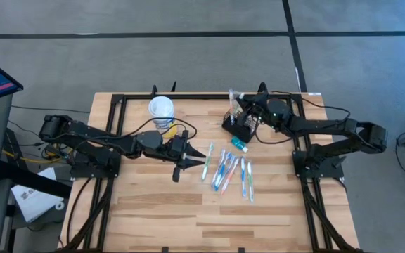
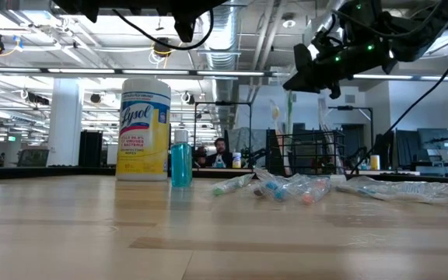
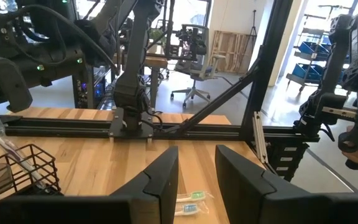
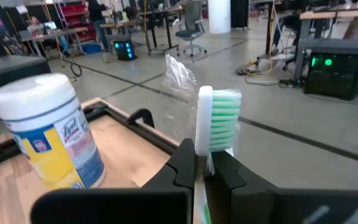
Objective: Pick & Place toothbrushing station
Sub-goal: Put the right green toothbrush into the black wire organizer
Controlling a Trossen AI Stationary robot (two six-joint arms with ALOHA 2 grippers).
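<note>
The right end effector [image 4: 205, 171] is clamped on a green-bristled toothbrush [image 4: 217, 121] above the black mesh caddy [image 1: 239, 126] at the table's [image 1: 160, 204] far right; the left end effector [image 1: 185, 167], fingers apart, hangs beside wrapped toothbrushes [image 1: 228, 171]; yellow canister [image 1: 162, 112] stands far-left.

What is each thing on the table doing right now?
Caddy: upright, under the right tool.
Right tool: shut on a wrapped green toothbrush.
Left tool: open, empty.
Loose toothbrushes: lying flat, wrapped.
Canister: upright, lid on.
</note>
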